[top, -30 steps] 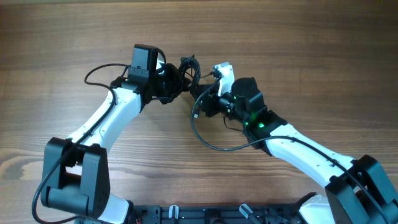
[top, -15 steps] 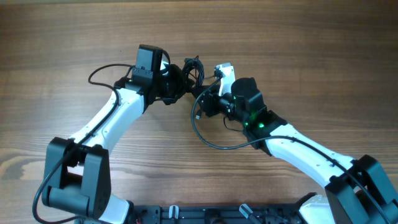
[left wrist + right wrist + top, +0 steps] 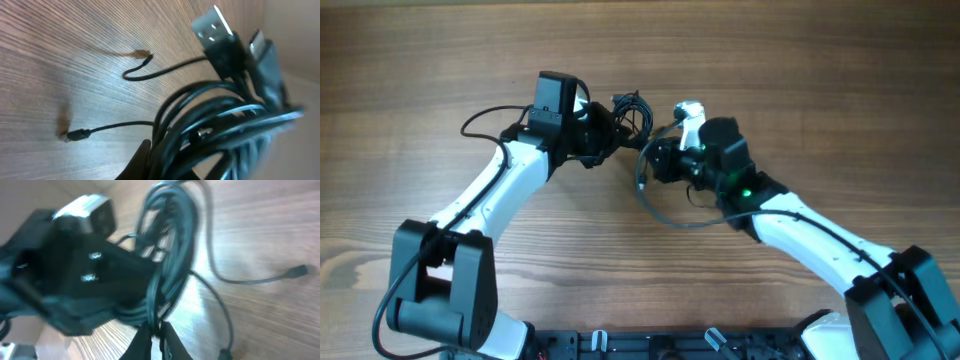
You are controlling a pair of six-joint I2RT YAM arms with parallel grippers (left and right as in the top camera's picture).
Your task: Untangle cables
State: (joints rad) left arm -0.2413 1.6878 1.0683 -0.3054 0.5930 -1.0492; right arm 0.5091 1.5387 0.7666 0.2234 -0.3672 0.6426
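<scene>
Overhead, the left gripper (image 3: 604,137) is reaching in from the left and clenching the near-left edge of the cables (image 3: 632,108), which are bunching in one black tangle over the middle of the wooden table (image 3: 790,60), toward its far side. Whether the bundle is resting on the wood or hanging just above it, I cannot tell. In the left wrist view, a silver USB plug (image 3: 215,27) is sticking out of the top of the knot, and two thin tails are trailing across the wood to the left of it. Just right of the tangle, the right gripper (image 3: 656,160) is pinching shut on a single strand, which the right wrist view shows running up between its fingers (image 3: 144,345) into the knot. A loose loop (image 3: 670,219) is sagging toward the near side beneath that arm.
</scene>
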